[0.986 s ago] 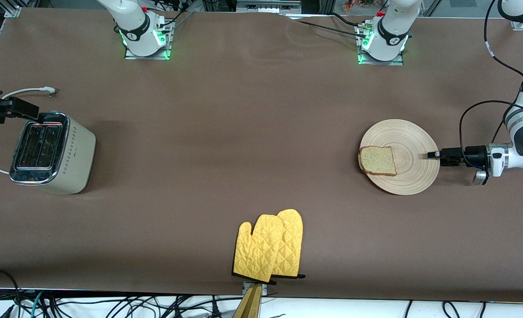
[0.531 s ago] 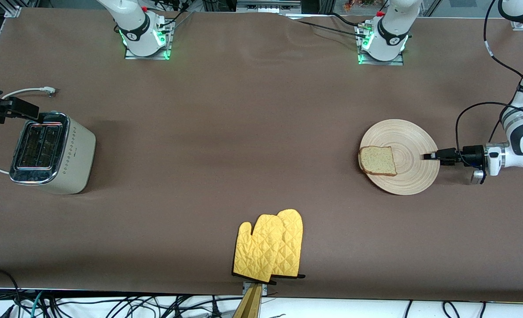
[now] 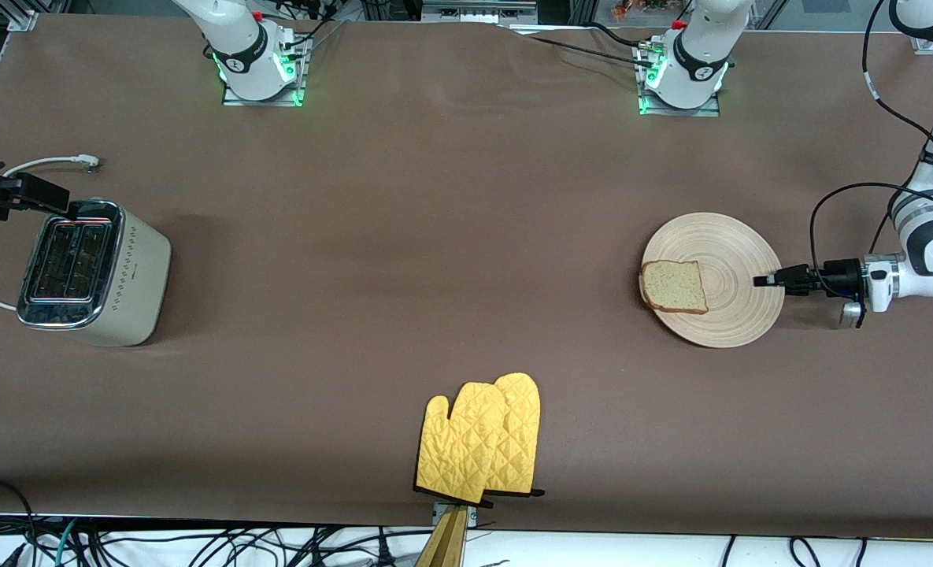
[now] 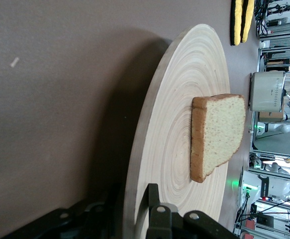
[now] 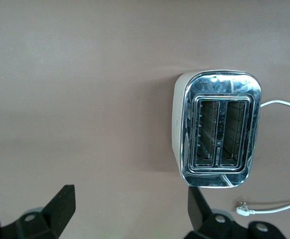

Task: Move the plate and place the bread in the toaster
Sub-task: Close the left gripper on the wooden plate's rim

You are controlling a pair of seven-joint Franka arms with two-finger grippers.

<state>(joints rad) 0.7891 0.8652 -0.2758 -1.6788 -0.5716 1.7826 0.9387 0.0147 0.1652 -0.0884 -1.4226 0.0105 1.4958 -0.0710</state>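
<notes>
Clamping left gripper [image 3: 759, 280] fingers [image 4: 152, 199], still closing, on the rim of the round beige wooden plate [image 3: 738, 236] at the left arm's end, ready to shift it with the square speckled brown bread slice [image 3: 675, 287] aboard, and keeping right gripper [image 3: 41, 197] waiting spread wide over the boxy cream chrome-topped toaster [image 3: 131, 268].

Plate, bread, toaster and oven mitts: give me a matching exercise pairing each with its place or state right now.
Things:
1. plate
2. bread
3. toaster
4. oven mitts

Places or states:
A. both slots empty, at the right arm's end of the table
B. lying on the plate
C. rim between the left gripper's fingers
D. nearest the front camera, at the table edge

Pairs: 1-C, 2-B, 3-A, 4-D
</notes>
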